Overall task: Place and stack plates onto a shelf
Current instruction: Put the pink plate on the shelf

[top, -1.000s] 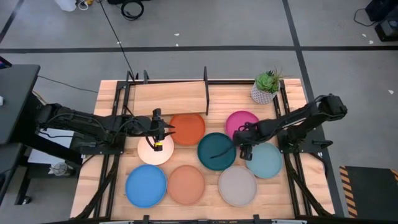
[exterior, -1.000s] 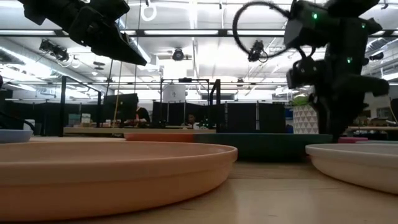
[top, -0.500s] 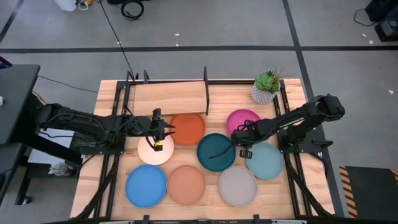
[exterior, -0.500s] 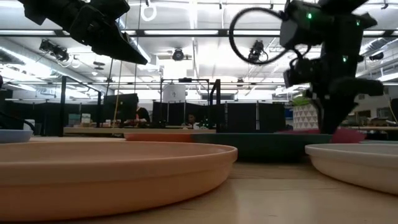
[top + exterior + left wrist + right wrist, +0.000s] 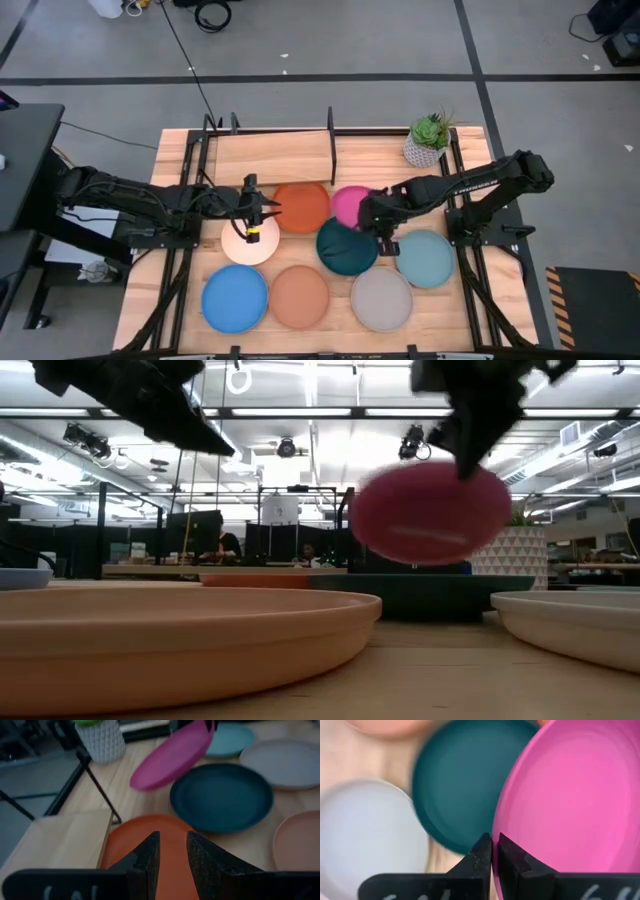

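My right gripper (image 5: pixel 378 220) is shut on the magenta plate (image 5: pixel 350 205), which is in the air above the gap between the orange plate (image 5: pixel 300 205) and the dark teal plate (image 5: pixel 345 250). My left gripper (image 5: pixel 270 212) hovers narrowly open and empty over the near edge of the orange plate, beside the cream plate (image 5: pixel 248 242). The pale teal (image 5: pixel 425 258), grey (image 5: pixel 381 298), terracotta (image 5: pixel 299 296) and blue (image 5: pixel 235 298) plates lie flat on the table. The shelf board (image 5: pixel 272 155) stands at the far side with nothing on it. My right gripper pinches the magenta plate's rim (image 5: pixel 496 827) between its two fingers, on the side of the plate toward the table's right. The fingers come slanting down from the right. The plate is lifted clear of the table and tilted, hanging below the fingers (image 5: pixel 468 455).
A potted plant (image 5: pixel 428 140) stands at the far right corner, next to the shelf's black posts (image 5: pixel 331 140). Black frame rails run along the table's left and right sides. People sit in the room behind the table.
My right gripper has taken the magenta plate by its rim, lifted it off the table and carried it toward the table's left. The plate, flat on the table a second ago, now hangs tilted in the air near the orange plate.
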